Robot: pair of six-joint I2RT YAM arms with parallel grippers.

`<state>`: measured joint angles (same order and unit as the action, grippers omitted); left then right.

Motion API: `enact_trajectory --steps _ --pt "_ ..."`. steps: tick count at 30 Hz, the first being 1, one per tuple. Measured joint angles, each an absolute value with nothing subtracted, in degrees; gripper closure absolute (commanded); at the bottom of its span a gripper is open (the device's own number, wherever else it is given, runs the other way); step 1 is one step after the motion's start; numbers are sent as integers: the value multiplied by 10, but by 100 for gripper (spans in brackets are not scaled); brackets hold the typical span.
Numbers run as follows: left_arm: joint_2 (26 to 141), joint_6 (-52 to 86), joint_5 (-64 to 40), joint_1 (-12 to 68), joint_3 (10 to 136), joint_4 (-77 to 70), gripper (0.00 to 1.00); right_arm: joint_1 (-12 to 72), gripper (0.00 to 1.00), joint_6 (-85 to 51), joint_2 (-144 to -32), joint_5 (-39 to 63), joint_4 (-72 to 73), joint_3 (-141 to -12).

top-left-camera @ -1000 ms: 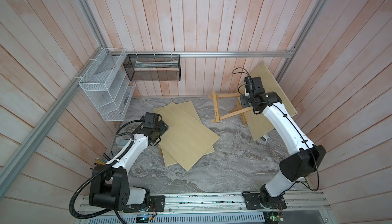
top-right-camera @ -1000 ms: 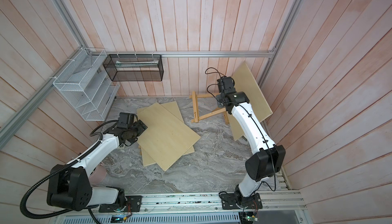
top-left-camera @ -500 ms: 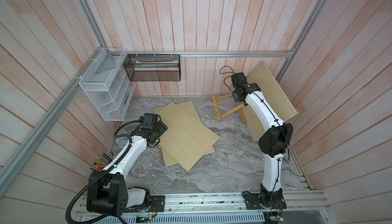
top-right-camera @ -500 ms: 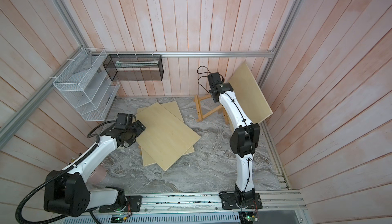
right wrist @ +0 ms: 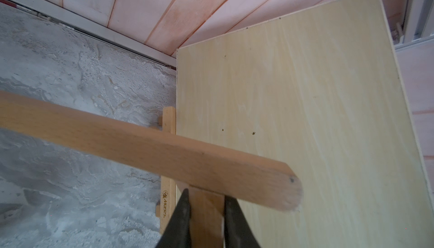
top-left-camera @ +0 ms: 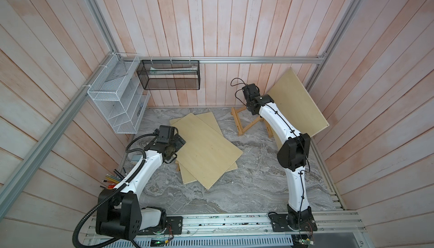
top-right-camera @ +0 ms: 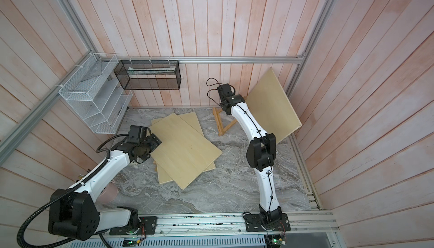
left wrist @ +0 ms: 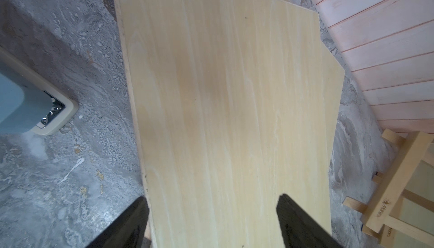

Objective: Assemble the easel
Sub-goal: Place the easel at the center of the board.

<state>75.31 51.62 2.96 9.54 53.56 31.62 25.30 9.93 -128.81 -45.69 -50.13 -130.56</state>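
Top views both show the marble table (top-left-camera: 246, 188) with two pale boards (top-left-camera: 206, 150) stacked flat at its middle. A third board (top-left-camera: 296, 103) leans in the back right corner. Just in front of that third board, near the back wall, stands the wooden easel (top-left-camera: 237, 122). The right gripper (right wrist: 206, 195) is at the easel's top, its jaws closed narrowly on a slat (right wrist: 206, 214), with the crossbar (right wrist: 150, 148) passing just beyond the fingertips. The left gripper (left wrist: 212, 197), well apart from the easel, hangs over an edge of the stacked boards, jaws spread wide and gripping nothing.
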Motion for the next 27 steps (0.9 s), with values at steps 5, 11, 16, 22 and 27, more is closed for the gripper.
enact_trajectory --steps 5,11,16,22,27 --pt "753 515 29 95 536 327 11 271 86 107 -1316 -486 -484 -1321" --pt "754 511 24 90 540 341 11 269 49 99 -1328 -451 -483 -1334" --pt "766 507 18 88 558 343 10 268 42 90 -1334 -435 -480 -1340" --pt "776 505 17 86 566 343 9 268 22 78 -1334 -389 -484 -1352" --pt "777 504 15 83 566 343 8 268 20 71 -1322 -345 -485 -1369"
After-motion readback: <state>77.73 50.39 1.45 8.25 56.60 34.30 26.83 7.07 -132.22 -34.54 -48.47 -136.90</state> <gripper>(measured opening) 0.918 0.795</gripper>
